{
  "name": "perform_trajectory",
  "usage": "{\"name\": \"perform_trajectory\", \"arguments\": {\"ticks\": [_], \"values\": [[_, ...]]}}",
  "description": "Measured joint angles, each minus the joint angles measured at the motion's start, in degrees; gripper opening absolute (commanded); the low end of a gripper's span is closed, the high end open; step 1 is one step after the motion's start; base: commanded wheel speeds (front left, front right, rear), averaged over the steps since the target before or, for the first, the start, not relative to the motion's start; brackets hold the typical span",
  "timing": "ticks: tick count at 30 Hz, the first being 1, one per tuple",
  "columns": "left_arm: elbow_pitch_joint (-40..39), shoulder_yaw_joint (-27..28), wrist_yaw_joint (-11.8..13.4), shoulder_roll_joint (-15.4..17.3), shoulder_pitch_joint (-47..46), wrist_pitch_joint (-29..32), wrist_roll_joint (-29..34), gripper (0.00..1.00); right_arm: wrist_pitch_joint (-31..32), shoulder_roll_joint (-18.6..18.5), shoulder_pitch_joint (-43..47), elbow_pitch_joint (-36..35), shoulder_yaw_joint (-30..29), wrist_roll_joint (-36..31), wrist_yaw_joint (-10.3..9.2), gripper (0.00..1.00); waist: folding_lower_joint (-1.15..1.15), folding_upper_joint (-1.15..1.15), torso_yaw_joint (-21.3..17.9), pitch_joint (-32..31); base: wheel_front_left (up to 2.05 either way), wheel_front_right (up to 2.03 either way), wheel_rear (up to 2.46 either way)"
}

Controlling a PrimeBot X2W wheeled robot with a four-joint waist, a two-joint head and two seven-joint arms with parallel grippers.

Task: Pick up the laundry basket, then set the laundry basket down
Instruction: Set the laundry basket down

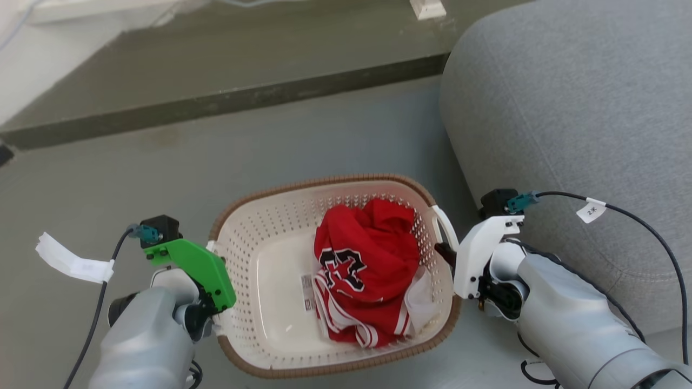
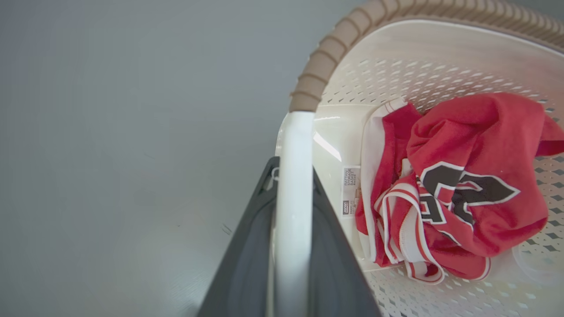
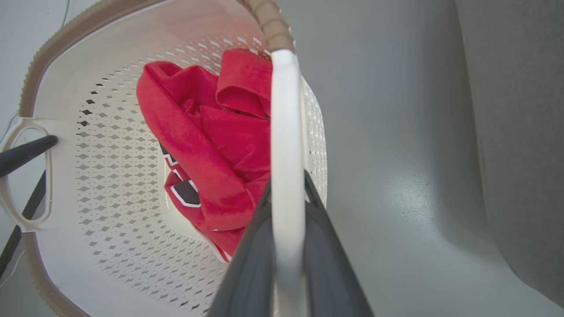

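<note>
The laundry basket (image 1: 324, 181) is in the lower middle of the head view, over the grey floor (image 1: 324, 129). I cannot tell if it touches the floor. A crumpled red shirt (image 1: 367, 259) lies inside it, toward the right side. The left gripper (image 2: 294, 176) is closed tight on the basket's white left handle (image 2: 294, 132), one dark finger on each side. The right gripper (image 3: 287, 189) pinches the white right handle (image 3: 286, 110) the same way. A big grey sofa (image 1: 567, 108) sits at the upper right, near the basket.

A home, going by the grey sofa (image 1: 573, 108) and laundry basket (image 1: 324, 182)
</note>
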Motion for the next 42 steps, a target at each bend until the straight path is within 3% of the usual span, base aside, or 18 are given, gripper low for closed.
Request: {"name": "perform_trajectory", "arguments": {"ticks": [10, 42], "values": [[-0.7, -0.7, 1.2, -0.5, -1.4, -4.8, 1.5, 0.0, -3.9, -0.3, -2.4, 0.5, 0.5, -1.9, 0.0, 0.0, 0.0, 0.0, 0.6, 5.6, 0.0, 0.0, 0.0], [-1.7, -1.9, 2.7, -1.5, -13.7, -8.6, 2.7, 0.0, -11.1, -2.0, -14.8, 2.9, 0.6, -4.8, -0.01, 0.0, 0.0, 0.0, 2.5, 29.5, 0.0, 0.0, 0.0]]}}
